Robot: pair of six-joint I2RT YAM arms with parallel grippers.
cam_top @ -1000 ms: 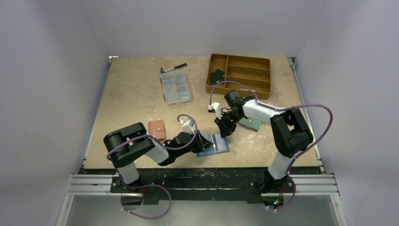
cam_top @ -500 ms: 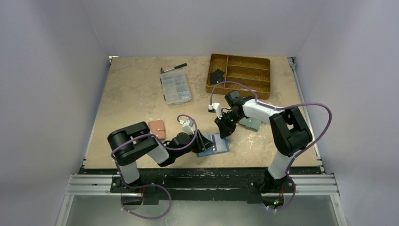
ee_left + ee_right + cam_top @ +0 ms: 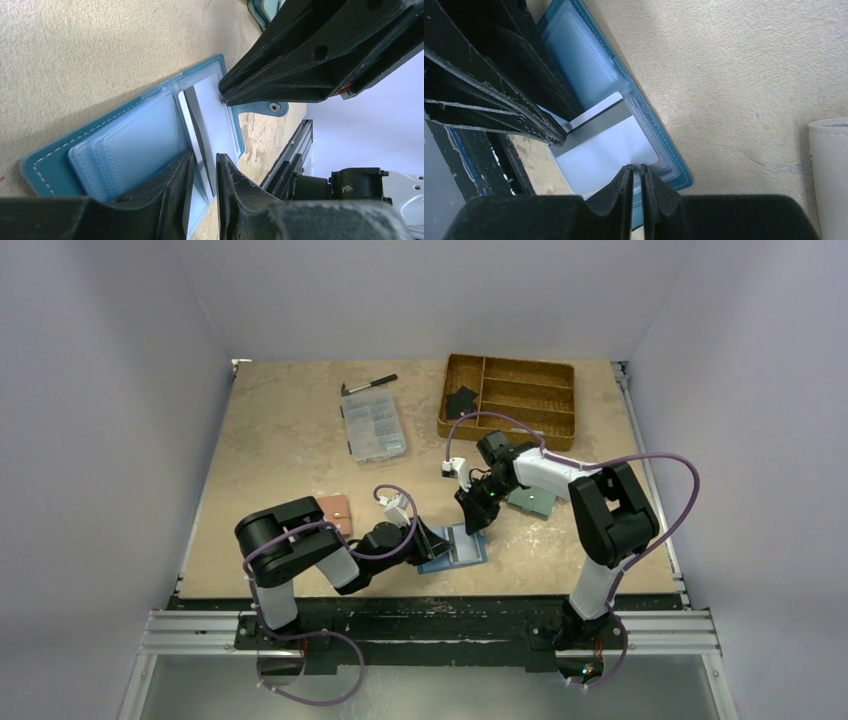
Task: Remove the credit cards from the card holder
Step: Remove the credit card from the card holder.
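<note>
Change since earlier view: We note that the left arm's elbow has swung a little to the right and the right arm's elbow has drawn slightly inward. The card holder [image 3: 37, 166] has not shifted.
Location of card holder: It lies open on the desk [image 3: 270, 440] with its lighter blue inside facing up. It is near the front edge, between the two grippers.
Card in question: A greyish card [image 3: 599, 147] with a dark stripe sits partly inside a pale blue pocket, with one end exposed.
Step in hand: We judge this to be the extraction of that card, begun but not finished.
Left gripper [image 3: 205, 157]: The jaws stand a narrow gap apart, with the tips down at the striped end of the card. We cannot tell whether they grip or merely press.
Right gripper [image 3: 636, 170]: The jaws are almost pressed together, pinching what appears to be the card's opposite edge.
Next move: We judge that the holder must be pinned while the right gripper draws the card straight along the pocket, flat to the desk. A lifted pull would likely drag the holder along.
Other cards: We can identify none in these views.
</note>
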